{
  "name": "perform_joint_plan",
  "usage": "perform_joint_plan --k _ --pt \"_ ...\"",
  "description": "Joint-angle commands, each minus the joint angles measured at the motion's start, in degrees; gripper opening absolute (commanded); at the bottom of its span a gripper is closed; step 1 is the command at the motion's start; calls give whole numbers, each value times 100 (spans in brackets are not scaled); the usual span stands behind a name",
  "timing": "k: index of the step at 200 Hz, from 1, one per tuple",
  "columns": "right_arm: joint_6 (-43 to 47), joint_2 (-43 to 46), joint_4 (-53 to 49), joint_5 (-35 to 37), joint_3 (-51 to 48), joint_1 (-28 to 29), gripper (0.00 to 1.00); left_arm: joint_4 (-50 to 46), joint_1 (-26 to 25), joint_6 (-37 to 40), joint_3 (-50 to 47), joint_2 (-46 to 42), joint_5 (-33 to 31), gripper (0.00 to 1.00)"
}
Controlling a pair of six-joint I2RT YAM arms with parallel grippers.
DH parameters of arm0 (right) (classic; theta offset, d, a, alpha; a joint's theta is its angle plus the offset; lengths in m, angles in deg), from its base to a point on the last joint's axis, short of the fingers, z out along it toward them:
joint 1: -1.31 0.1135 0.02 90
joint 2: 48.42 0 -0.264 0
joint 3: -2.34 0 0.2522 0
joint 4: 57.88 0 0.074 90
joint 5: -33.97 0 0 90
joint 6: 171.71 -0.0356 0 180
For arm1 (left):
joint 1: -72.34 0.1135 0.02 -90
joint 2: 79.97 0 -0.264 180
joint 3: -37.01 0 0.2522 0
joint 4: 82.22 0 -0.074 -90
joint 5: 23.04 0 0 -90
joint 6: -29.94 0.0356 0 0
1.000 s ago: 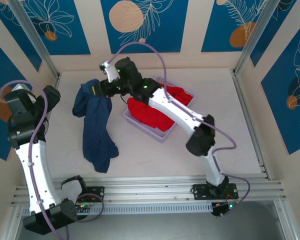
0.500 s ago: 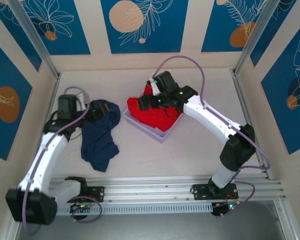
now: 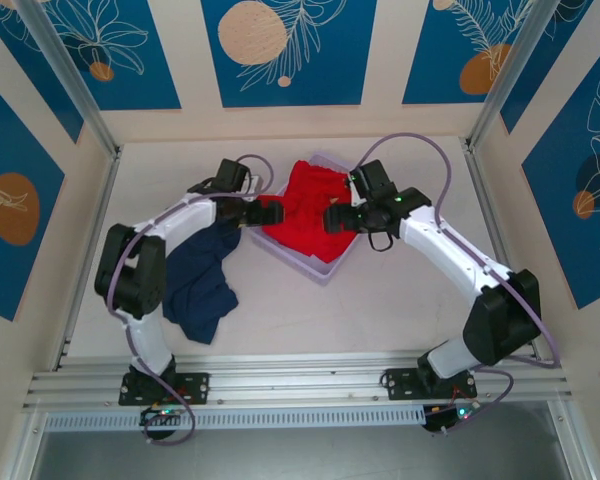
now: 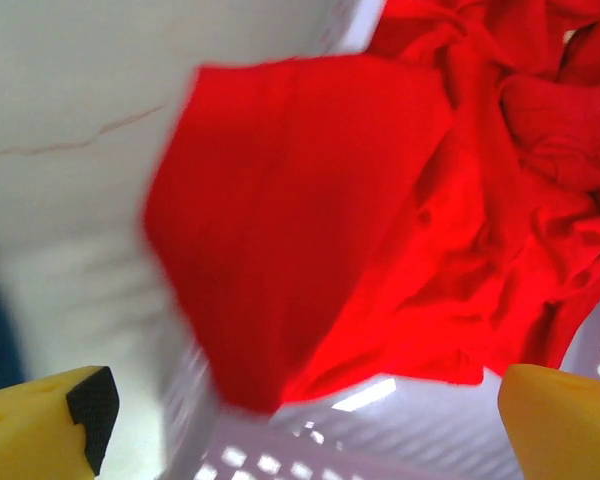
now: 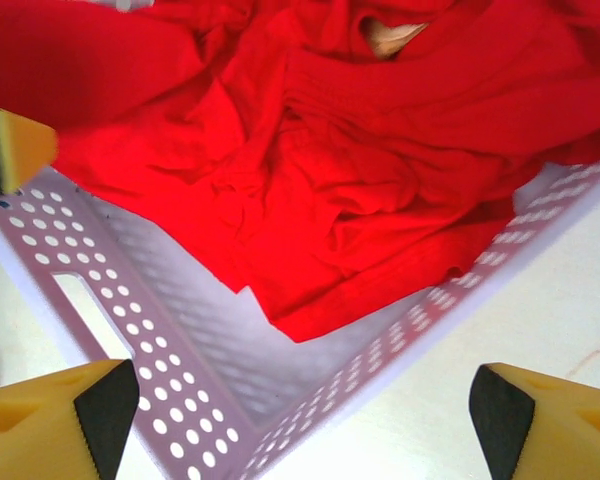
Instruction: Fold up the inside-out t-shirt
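Open jaws above the basket (image 3: 320,268), navy t-shirt (image 3: 198,285) to the left

The left gripper (image 3: 263,212) and the right gripper (image 3: 337,218) hang with jaws apart and empty over the red garment (image 3: 305,200). The navy t-shirt lies crumpled on the table (image 3: 400,300), left of the basket. Its long axis runs toward the near edge, and the left gripper is nearer.

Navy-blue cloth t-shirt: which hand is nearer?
Left. The left hand is at the left edge of the lavender perforated plastic basket, beside the navy-blue cloth t-shirt; the right hand is beyond, over the red cloth garment in it.
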Motion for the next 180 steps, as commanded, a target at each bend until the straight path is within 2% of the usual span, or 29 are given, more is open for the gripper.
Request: perform_joint_plan --k 1,26,37,50,71,97,120,147,180 --pt "57 450 -130 46 -107 -374 88 363 -583 27 534 356 700 96" --pt "-6 758 -60 -48 -182 -1068 88 614 -1378 -337 1685 1262 1449 95" --pt "-99 872 35 -124 -220 -1413 87 494 -1637 -265 2163 1507 1508 94" --pt "-194 994 259 -214 -312 -1685 87 424 -1706 -179 2301 1493 1353 94" --pt "-254 950 763 -339 -475 -1719 86 350 -1474 -25 1902 1068 966 97" --pt "-96 260 1214 -338 -405 -1419 87 577 -992 -85 699 162 742 97" --pt "257 -750 1175 316 -3 -1089 88 701 -564 -300 -288 -622 426 98" --pt "834 -1909 724 1219 766 -1111 86 526 -353 -257 -839 -1211 150 98" --pt "1711 -2987 48 1935 1572 -1171 73 242 -308 -99 -1065 -1596 -146 99"
